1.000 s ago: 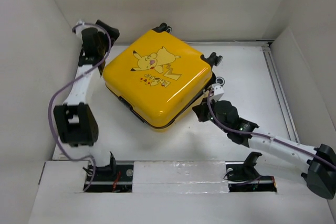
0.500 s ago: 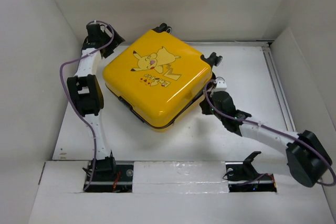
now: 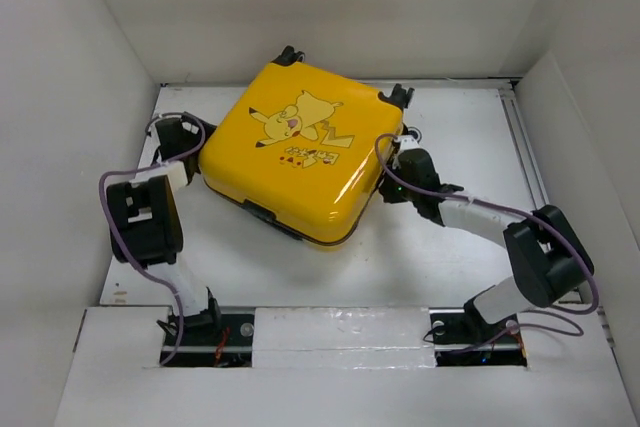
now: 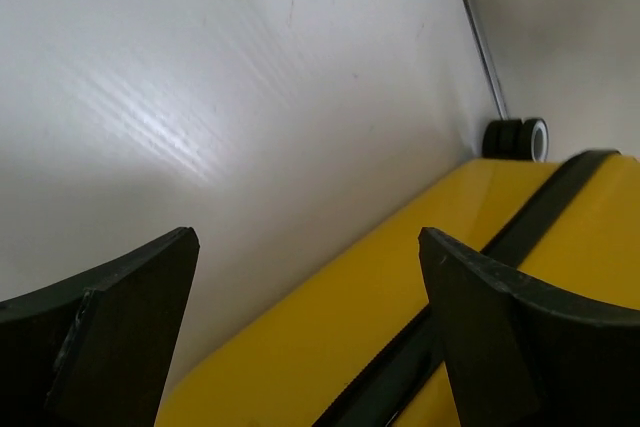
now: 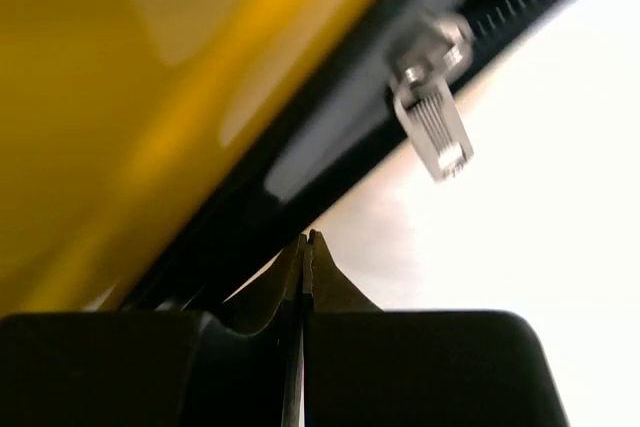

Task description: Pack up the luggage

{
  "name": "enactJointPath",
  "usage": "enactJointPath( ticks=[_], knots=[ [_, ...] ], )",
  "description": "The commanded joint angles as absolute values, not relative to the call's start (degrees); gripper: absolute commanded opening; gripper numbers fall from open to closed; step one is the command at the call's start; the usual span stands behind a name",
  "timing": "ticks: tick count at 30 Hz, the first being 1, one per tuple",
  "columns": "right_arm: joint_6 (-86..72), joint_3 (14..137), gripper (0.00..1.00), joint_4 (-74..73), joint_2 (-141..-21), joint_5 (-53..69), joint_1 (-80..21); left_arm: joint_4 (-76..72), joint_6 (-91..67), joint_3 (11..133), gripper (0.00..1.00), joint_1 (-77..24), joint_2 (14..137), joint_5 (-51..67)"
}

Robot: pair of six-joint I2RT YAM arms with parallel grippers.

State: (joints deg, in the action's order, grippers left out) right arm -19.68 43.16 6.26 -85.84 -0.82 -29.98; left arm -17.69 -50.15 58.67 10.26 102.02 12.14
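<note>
The luggage (image 3: 295,152), a yellow hard-shell suitcase with a cartoon print, lies flat and zipped on the white table, its caster wheels (image 3: 400,95) toward the back. My left gripper (image 3: 192,147) sits at its left side. In the left wrist view this gripper (image 4: 308,239) is open, its fingers (image 4: 120,317) astride the yellow shell (image 4: 330,337) and black zipper band (image 4: 560,197), gripping nothing. My right gripper (image 3: 390,187) is at the suitcase's right edge. Seen from the right wrist, that gripper (image 5: 308,237) is shut and empty, just under the zipper band (image 5: 330,147), below and left of the metal zipper pull (image 5: 435,117).
White walls close in the table at the left (image 3: 60,147), back and right. A rail strip (image 3: 525,167) runs along the right side. Both arm bases sit in the near ledge (image 3: 340,332). A caster wheel (image 4: 518,137) shows by the far wall.
The suitcase has turned a little. My left arm dropped from the back-left corner to its left side. My right arm pressed in along its right edge.
</note>
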Motion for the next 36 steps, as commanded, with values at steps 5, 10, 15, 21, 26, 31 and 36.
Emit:
enactJointPath(
  ticks=[5,10,15,21,26,31,36],
  knots=[
    [-18.54,51.68,0.00,21.18,-87.10,13.89,-23.38,-29.00,-51.86,42.20,0.87,1.85,88.34,21.01],
    [-19.07,52.73,0.05,21.18,-88.33,17.48,-22.24,-23.13,-50.10,39.20,0.89,1.85,75.53,11.80],
    [-20.91,50.81,0.13,20.40,-86.14,19.16,-19.61,-19.60,-50.63,38.67,0.95,1.85,55.67,-1.74],
    [-24.78,40.01,0.41,21.97,-72.44,17.85,-17.40,-21.71,-46.06,39.98,0.80,1.85,40.78,5.68],
    [-25.31,26.93,0.47,22.58,-60.84,17.23,-17.93,-19.51,-40.26,39.29,0.38,1.85,37.89,26.53],
    [-26.02,18.64,0.44,24.00,-48.63,16.70,-21.35,-22.56,-39.71,44.37,0.38,1.85,46.73,27.25],
    [-24.97,21.95,0.44,19.70,-46.93,14.41,-22.15,-17.01,-33.17,70.88,0.46,-16.71,72.51,3.05]
  ],
)
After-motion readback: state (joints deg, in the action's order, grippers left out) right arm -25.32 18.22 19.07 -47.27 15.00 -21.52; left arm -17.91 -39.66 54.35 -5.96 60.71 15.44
